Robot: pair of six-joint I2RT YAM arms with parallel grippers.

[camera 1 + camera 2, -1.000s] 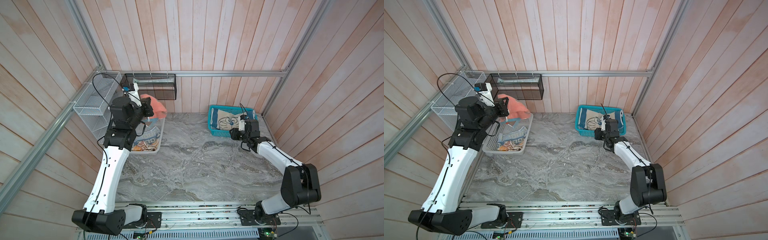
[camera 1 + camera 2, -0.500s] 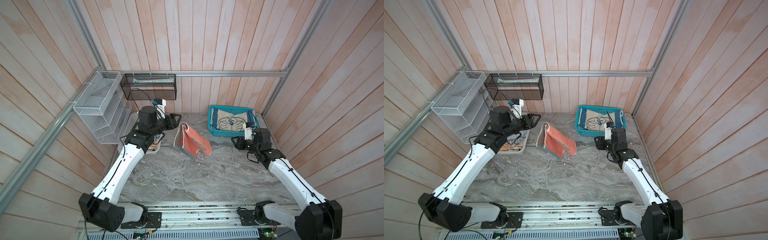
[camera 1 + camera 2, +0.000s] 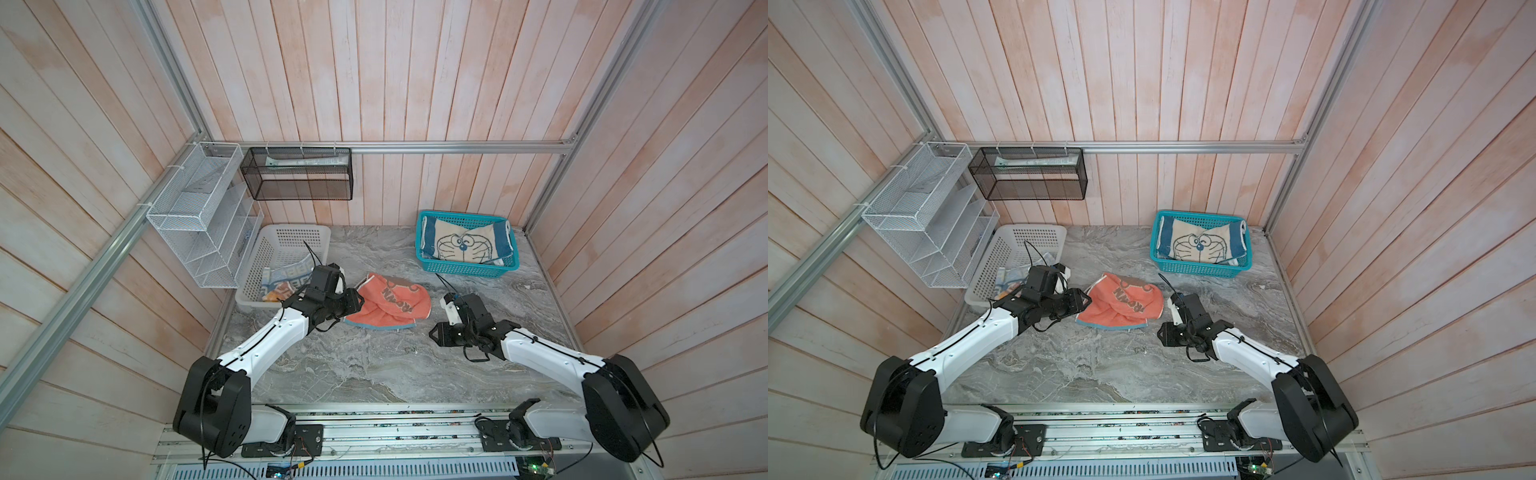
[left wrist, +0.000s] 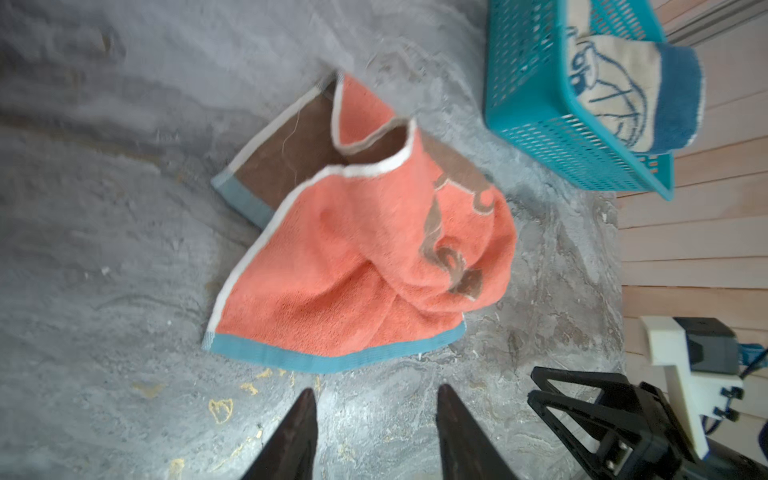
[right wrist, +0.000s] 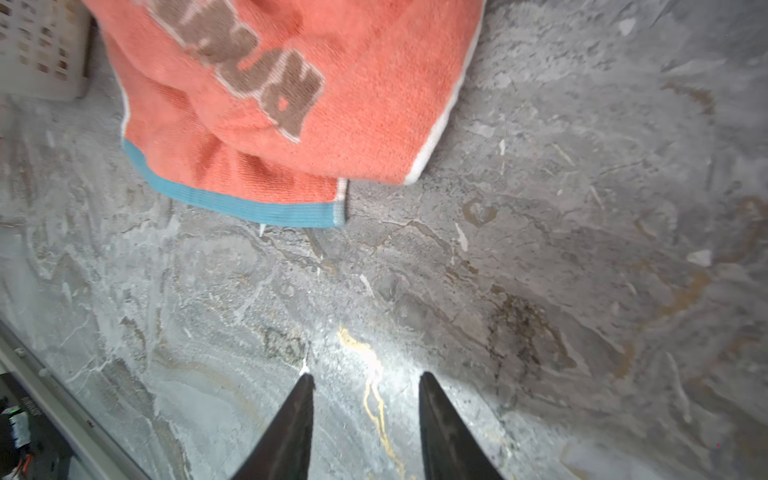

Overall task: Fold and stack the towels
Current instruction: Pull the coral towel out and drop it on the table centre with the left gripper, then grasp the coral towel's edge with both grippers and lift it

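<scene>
I see a grey marbled bench (image 3: pixel 374 365). Three things sit directly on it: a crumpled orange towel (image 3: pixel 390 305) at frame centre, a white basket (image 3: pixel 255 270) to its left, and a teal basket (image 3: pixel 465 269) to its upper right, apart from it.

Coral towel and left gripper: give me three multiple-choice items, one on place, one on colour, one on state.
1. Where is the coral towel? A in the white basket; B on the table; C in the teal basket.
2. What colour is its hem band? A yellow; B black; C teal.
3. The left gripper is: A open and empty; B shut on the towel; C shut on nothing.
Key: B, it lies crumpled on the marble; C, a teal strip edges it; A, its jaws stand apart with only table between.
</scene>
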